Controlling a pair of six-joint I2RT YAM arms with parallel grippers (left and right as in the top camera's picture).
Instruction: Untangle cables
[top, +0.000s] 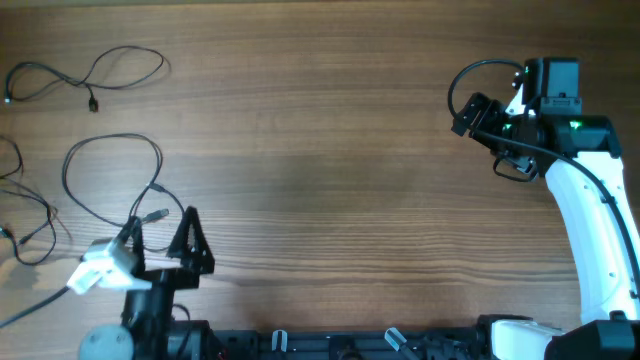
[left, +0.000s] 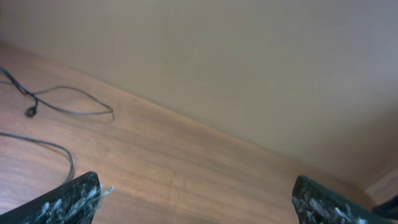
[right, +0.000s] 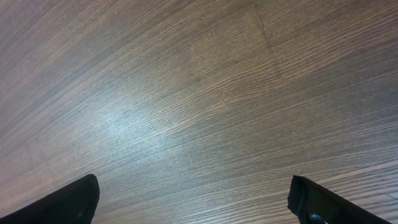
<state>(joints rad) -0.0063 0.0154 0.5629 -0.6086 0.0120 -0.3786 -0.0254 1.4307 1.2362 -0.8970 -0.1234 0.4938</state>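
Observation:
Three thin black cables lie apart on the left of the wooden table. One (top: 100, 70) curls at the top left, one (top: 110, 150) forms a loop in front of my left gripper, and one (top: 25, 225) lies at the far left edge. My left gripper (top: 163, 235) is open and empty, just behind the loop's silver plug (top: 155, 214). In the left wrist view the gripper (left: 196, 205) is open, the loop's cable shows beside the left finger, and the far cable (left: 68, 102) lies ahead. My right gripper (top: 472, 112) is open and empty at the upper right, over bare wood (right: 193, 205).
The wooden table (top: 330, 170) stretches between the two arms. The right arm's white body (top: 590, 220) stands along the right edge, with its own thick black cable (top: 480, 75) looping above it. A beige wall (left: 249, 62) rises behind the table.

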